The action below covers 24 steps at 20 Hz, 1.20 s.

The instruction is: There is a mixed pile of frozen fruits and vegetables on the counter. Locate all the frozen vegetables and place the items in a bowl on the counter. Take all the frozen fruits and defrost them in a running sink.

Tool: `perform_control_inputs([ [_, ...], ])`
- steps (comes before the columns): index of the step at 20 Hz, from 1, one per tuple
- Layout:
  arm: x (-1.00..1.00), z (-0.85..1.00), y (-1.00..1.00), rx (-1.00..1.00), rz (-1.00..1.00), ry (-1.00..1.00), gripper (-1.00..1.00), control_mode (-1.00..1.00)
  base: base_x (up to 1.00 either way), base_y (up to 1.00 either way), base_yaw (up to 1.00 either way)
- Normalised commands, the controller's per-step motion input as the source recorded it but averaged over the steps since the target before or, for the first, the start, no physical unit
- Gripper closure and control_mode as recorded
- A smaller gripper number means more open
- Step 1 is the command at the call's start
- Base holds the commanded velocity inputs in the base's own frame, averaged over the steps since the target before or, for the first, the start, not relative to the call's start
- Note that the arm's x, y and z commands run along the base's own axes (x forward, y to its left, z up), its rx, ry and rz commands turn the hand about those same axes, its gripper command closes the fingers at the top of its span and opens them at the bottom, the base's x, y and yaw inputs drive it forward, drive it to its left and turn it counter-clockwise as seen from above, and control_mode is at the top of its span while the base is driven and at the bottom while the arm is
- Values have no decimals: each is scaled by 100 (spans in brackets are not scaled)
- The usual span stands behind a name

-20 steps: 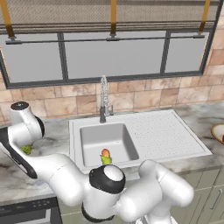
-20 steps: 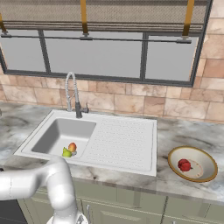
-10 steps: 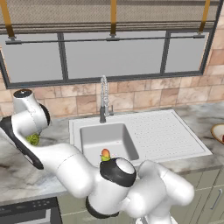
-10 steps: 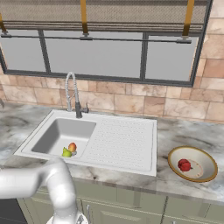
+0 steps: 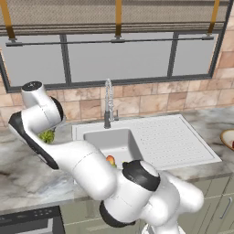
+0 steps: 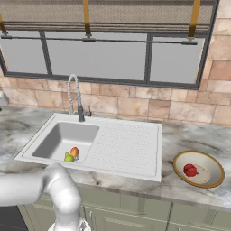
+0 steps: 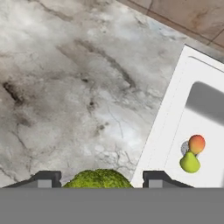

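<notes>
The grey-and-white veined marble counter (image 7: 78, 87) spreads under the raised hand, with the white rectangular sink basin (image 6: 63, 140) at 3 o'clock of it in the hand view. The white arm (image 5: 87, 169) sweeps from the base up to the left, above the counter at 9 o'clock of the sink. Far at 3 o'clock along the counter sits the shallow tan bowl with a brown rim (image 6: 199, 169), the small glossy red piece (image 6: 190, 170) already inside. In the basin the round orange-red fruit (image 7: 197, 142) and the yellow-green fruit (image 7: 190, 162) lie touching near the drain, so the fruit part looks done, though no water stream is visible from the chrome spring-coil faucet (image 6: 74, 97).

The two-finger gripper (image 7: 99, 179) is narrowed around the green broccoli floret (image 7: 97, 178), one dark tip on each side, floret lifted clear of the counter.

Risks, as judgement: the carry to the bowl is long and passes over the sink; a fast swing could shake the bumpy floret loose and drop it in with the fruit. The grip seems to sit on the soft crown, which may slip. The faucet stands in the path; a low sweep could clip it. Releasing too high could bounce the floret off the bowl rim.
</notes>
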Motion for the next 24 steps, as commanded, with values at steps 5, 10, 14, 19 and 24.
perform_control_inputs([
  [5,-19,29,-69,-2,-2,-4,100,-100,0,0,0],
  [10,-22,30,-75,-2,-2,-5,100,-100,0,0,0],
  [14,-23,28,-76,-1,-1,-6,100,-100,0,0,0],
  [19,-23,24,-72,-1,-2,-6,100,-100,0,0,0],
  [24,-24,17,-62,-1,-3,-5,100,-100,0,0,0],
])
